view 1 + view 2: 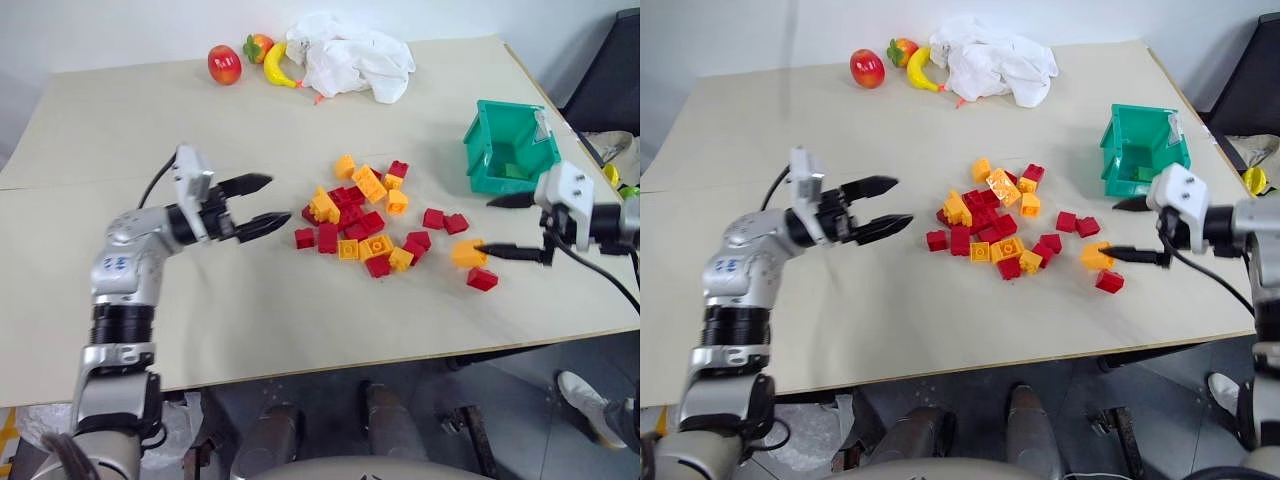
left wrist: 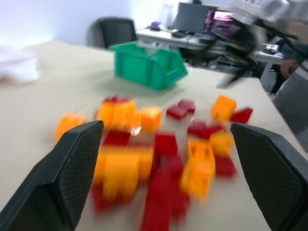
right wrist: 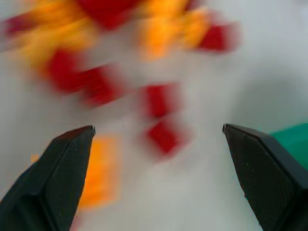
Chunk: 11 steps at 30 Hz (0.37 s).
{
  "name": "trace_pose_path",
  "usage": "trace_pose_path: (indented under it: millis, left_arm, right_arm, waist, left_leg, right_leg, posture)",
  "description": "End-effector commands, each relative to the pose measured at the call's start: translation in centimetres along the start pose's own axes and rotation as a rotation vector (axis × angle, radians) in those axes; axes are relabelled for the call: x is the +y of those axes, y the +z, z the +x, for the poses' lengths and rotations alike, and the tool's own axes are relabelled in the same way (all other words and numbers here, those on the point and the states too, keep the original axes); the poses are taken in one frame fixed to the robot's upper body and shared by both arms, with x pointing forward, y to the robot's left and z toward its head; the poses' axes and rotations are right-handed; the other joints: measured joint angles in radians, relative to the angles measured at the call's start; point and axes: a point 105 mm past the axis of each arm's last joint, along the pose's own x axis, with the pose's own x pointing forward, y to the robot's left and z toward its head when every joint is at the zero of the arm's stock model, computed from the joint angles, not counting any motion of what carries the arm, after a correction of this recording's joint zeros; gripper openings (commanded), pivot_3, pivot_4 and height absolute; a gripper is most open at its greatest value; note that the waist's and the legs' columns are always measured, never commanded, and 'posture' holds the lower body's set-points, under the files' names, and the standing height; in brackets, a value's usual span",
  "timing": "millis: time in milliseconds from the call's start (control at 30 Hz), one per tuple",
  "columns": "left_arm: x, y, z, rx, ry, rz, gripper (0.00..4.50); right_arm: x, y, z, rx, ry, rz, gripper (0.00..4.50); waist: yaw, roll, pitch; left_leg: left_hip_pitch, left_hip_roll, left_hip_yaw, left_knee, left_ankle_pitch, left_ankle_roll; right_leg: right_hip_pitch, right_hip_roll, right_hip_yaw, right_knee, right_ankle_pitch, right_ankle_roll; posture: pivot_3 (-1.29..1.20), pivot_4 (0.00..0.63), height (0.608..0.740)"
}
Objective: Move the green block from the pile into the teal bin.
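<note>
Left eye view: both claws, left claw (image 1: 258, 205) and right claw (image 1: 500, 226), are shown wide and empty, flanking the pile (image 1: 372, 216); the teal bin (image 1: 509, 148) is seen far right.

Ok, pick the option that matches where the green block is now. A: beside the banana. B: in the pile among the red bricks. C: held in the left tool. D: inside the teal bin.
D: a dark green block lies on the floor of the teal bin, while the pile shows red and orange-yellow bricks alone.
</note>
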Motion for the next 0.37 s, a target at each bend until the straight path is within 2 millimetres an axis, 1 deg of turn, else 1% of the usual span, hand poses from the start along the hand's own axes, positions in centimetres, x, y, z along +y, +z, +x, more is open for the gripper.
trace_pose_path:
  millis: [33, 100, 133, 233, 300, 367]
  left_arm:
    - [0.0, -0.2, -3.0, 0.023, 0.012, 0.041, 4.50]
    - [0.1, -0.6, -4.3, 0.033, 0.039, 0.025, 4.50]
    - [0.4, -0.9, -4.9, 0.043, 0.074, 0.024, 4.50]
    - [1.2, -1.2, -6.1, 0.044, 0.164, 0.029, 4.50]
    - [2.2, -1.5, -7.0, 0.031, 0.260, 0.007, 4.50]
    - [2.6, -1.7, -7.4, 0.022, 0.307, -0.010, 4.50]
  right_arm:
    - [1.1, 1.3, -2.3, -0.124, 0.008, -0.037, 4.45]
    - [1.3, 0.4, -2.9, -0.138, -0.019, -0.029, 4.45]
    - [1.1, 0.1, -3.4, -0.162, -0.059, -0.013, 4.45]
    - [0.7, -0.7, -4.5, -0.219, -0.162, 0.037, 4.45]
    - [1.3, -1.6, -5.1, -0.246, -0.205, 0.069, 4.45]
    - [2.1, -2.0, -5.3, -0.271, -0.229, 0.086, 4.45]
  waist:
    - [0.000, 0.000, 0.000]
    - [0.001, 0.000, 0.000]
    - [0.003, 0.000, 0.000]
    - [0.004, 0.000, 0.000]
    - [0.007, 0.000, 0.000]
    - [0.009, 0.000, 0.000]
  left_leg:
    - [0.001, 0.000, 0.000, 0.000, 0.000, 0.000]
    - [0.002, 0.000, 0.002, 0.001, 0.000, 0.000]
    - [0.003, 0.000, 0.003, 0.001, 0.000, 0.000]
    - [0.005, 0.001, 0.003, 0.001, 0.000, 0.000]
    - [0.005, 0.001, 0.003, 0.001, 0.000, 0.000]
    - [0.005, 0.001, 0.002, 0.001, 0.000, 0.000]
  right_leg:
    - [0.001, 0.000, 0.000, 0.000, 0.000, 0.000]
    - [0.002, -0.001, 0.001, -0.002, 0.000, 0.000]
    - [0.002, 0.000, 0.001, -0.002, 0.001, -0.001]
    - [0.004, 0.000, 0.000, -0.003, 0.001, -0.001]
    - [0.004, 0.000, 0.000, -0.003, 0.001, -0.001]
    - [0.004, 0.000, 0.000, -0.003, 0.001, -0.001]
  posture:
    - [0.00, 0.150, 0.740]
    - [0.00, 0.150, 0.740]
    - [0.00, 0.150, 0.740]
    - [0.00, 0.150, 0.740]
    - [0.00, 0.150, 0.740]
    - [0.00, 0.150, 0.740]
